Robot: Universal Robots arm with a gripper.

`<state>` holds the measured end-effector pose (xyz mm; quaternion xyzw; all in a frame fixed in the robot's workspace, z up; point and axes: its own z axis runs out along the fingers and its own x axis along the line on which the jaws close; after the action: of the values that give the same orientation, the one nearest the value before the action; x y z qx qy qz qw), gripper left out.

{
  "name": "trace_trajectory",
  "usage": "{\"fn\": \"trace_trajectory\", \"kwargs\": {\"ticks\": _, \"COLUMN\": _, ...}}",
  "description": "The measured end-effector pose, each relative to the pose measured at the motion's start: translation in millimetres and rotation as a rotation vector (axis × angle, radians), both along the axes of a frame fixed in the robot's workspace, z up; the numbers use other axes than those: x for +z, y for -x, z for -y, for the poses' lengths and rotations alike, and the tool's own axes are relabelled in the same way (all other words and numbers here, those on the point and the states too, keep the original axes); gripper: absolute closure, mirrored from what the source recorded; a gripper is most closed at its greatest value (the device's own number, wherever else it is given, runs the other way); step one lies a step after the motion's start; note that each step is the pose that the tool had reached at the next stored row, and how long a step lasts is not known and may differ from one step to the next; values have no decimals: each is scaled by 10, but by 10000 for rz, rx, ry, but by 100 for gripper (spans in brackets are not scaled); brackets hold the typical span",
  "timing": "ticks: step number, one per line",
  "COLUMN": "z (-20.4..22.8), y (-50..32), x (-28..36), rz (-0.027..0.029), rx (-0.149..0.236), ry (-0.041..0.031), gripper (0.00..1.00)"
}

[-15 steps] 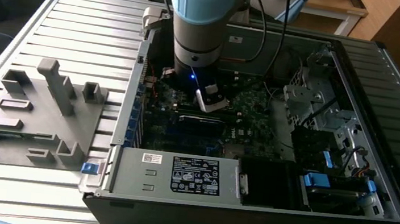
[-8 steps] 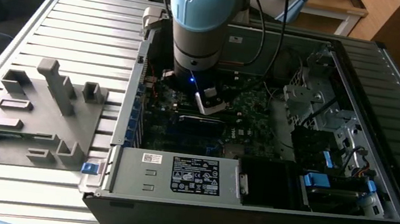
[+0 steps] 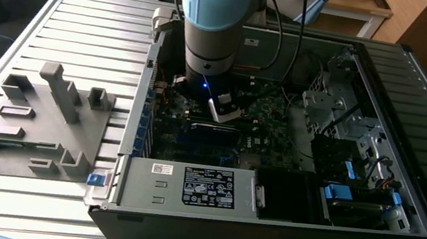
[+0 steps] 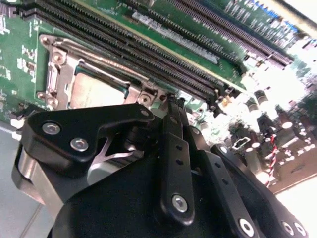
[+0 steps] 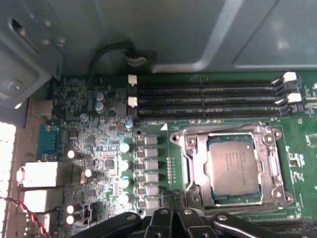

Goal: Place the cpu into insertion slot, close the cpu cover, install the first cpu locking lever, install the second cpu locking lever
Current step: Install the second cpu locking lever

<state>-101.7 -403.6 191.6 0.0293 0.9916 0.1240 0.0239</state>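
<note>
Low over the green board [image 3: 259, 116] inside the open computer case [image 3: 184, 226] hangs the gripper [image 4: 171, 101], and from the second wrist view its two black fingers [image 4: 173, 148] look drawn together to a narrow tip with nothing between them. That tip sits right at the near edge of the metal frame around the socket [image 5: 190, 171], touching or almost touching it; I cannot tell which.

In the first wrist view the chip [image 5: 233, 166] already lies flat in the socket, its dull silver top showing through the big square cut-out of the cover [image 5: 270, 148], which appears to be folded down over it. A thin wire lever [image 4: 106, 64] crosses the frame in the second wrist view, though I cannot make out whether it is hooked.

By my reckoning the chip is light, stiff and easily harmed, best held by its edges and never forced. The cover is thin sheet metal, springy, and wants pushing at its free edge. The levers are stiff slippery wire, so a narrow tip should bear on the bent end, where it will not slide off.

In the exterior view a grey parts tray [image 3: 33, 128] lies on the table [image 3: 86, 24], to that view's left of the case.
</note>
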Motion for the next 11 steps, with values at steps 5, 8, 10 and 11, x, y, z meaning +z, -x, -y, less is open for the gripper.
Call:
{"fn": "trace_trajectory", "kwargs": {"ticks": 5, "z": 1, "y": 1, "x": 9, "rz": 1, "rx": -2, "ry": -21, "gripper": 89}}
{"fn": "trace_trajectory", "kwargs": {"ticks": 8, "z": 0, "y": 0, "x": 73, "rz": 1, "rx": 0, "ry": -34, "gripper": 89}}
{"fn": "trace_trajectory", "kwargs": {"ticks": 10, "z": 0, "y": 1, "x": 141, "rz": 2, "rx": -1, "ry": -42, "gripper": 89}}
{"fn": "trace_trajectory", "kwargs": {"ticks": 11, "z": 0, "y": 1, "x": 177, "rz": 0, "rx": -1, "ry": -41, "gripper": 89}}
